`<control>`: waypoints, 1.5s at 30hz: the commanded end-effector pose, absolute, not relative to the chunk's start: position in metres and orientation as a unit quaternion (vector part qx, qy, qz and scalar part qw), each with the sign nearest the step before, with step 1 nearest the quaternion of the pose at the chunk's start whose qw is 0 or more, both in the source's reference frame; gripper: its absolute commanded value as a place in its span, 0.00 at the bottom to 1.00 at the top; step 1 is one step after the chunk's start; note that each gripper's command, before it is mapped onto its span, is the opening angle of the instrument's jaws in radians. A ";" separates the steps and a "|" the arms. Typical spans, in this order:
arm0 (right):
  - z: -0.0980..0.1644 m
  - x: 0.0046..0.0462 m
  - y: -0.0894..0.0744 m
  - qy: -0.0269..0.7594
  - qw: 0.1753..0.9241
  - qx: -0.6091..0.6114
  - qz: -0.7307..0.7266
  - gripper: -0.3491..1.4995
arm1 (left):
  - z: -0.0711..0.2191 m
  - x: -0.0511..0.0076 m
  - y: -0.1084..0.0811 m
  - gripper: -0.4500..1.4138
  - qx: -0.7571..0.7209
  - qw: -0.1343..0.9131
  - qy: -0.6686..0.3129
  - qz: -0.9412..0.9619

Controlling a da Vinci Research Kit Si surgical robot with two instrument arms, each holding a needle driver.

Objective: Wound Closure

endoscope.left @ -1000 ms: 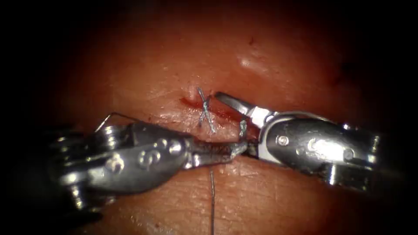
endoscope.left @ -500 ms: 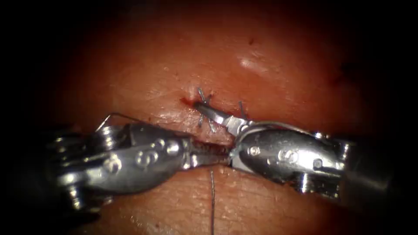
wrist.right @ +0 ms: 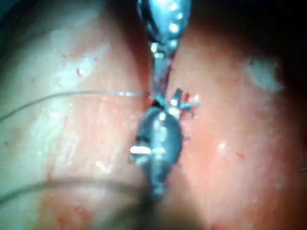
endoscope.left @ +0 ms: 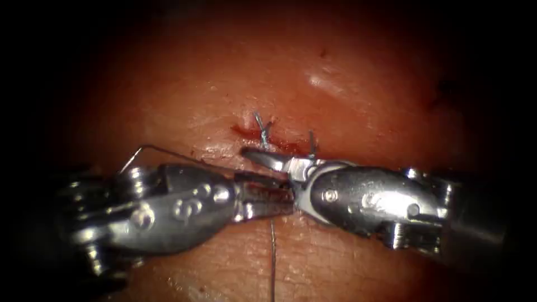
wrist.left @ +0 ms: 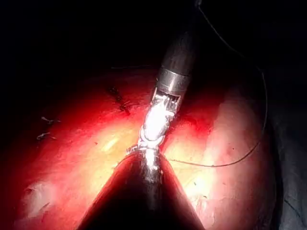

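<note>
Here my left tool [endoscope.left: 268, 197] grips the thread [endoscope.left: 272, 257] at the cut [endoscope.left: 291, 148]. My right tool [endoscope.left: 263, 158] crowds it, tips touching; I cannot tell its grip. Bare tissue [endoscope.left: 347, 263] lies around.

The thread [endoscope.left: 273, 257] is cut off by the lower frame edge. The left pincer [endoscope.left: 279, 196] tips are hidden behind the right pincer [endoscope.left: 263, 157]. What is gripped is the thread.

Bright centre, dark edges in the endoscope view.
We see the light fall on the middle of the tissue [endoscope.left: 347, 72], and it fades to black at the sides and top. Strong glare sits on the right tool [endoscope.left: 267, 159] and the left tool [endoscope.left: 268, 196]. In the right wrist view the near parts are blurred, and the thread [wrist.right: 81, 96] looks soft.
</note>
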State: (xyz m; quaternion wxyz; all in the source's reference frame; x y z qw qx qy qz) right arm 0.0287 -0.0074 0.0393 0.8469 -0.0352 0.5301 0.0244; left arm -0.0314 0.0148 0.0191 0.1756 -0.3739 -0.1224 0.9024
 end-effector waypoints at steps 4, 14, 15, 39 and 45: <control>0.040 0.0295 -0.008 0.522 0.853 -0.023 0.006 0.00 | 0.020 -0.0320 0.015 0.00 -0.374 0.175 -0.122 0.902; 0.040 0.0287 -0.007 0.507 0.861 -0.036 0.005 0.00 | 0.019 -0.0317 0.015 0.00 -0.378 0.177 -0.122 0.900; 0.040 0.0286 -0.007 0.508 0.861 -0.035 0.010 0.00 | 0.019 -0.0316 0.015 0.00 -0.382 0.178 -0.122 0.898; 0.038 0.0273 -0.006 0.492 0.855 -0.086 0.139 0.99 | 0.018 -0.0287 0.017 0.00 -0.391 0.199 -0.116 0.891; 0.039 0.0313 -0.005 0.492 0.857 -0.107 0.113 0.99 | 0.018 -0.0290 0.016 0.00 -0.392 0.197 -0.118 0.891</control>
